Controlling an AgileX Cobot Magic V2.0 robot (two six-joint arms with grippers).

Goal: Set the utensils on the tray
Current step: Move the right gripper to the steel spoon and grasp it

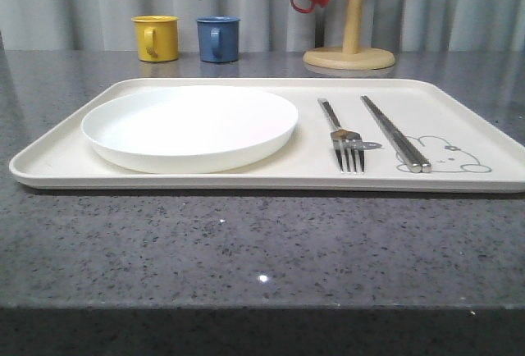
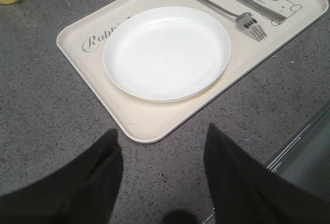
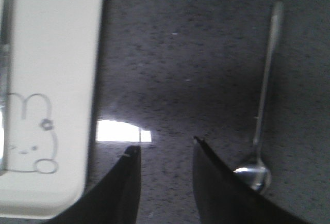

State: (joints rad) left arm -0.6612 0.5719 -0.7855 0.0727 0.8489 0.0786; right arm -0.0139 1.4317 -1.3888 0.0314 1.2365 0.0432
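Your remaining piece is the spoon (image 3: 263, 115), lying flat on the dark worktop (image 3: 196, 53) well off the tray (image 3: 51, 38), where the plate (image 1: 190, 126), fork (image 1: 340, 134) and chopsticks (image 1: 394, 133) already lie. Expect it to be light, stiff, slick steel, and low-lying; take it across the thin handle near mid-length. Your right gripper (image 3: 166, 154) hangs open and empty beside the spoon's bowl, between it and the tray. Your left gripper (image 2: 162, 154) is open, empty, near the tray's corner.

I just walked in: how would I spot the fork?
Find the big cream tray. Right of its round white plate lie two steel pieces. The fork is nearer the plate and ends in tines; the chopsticks beside it are plain straight bars.
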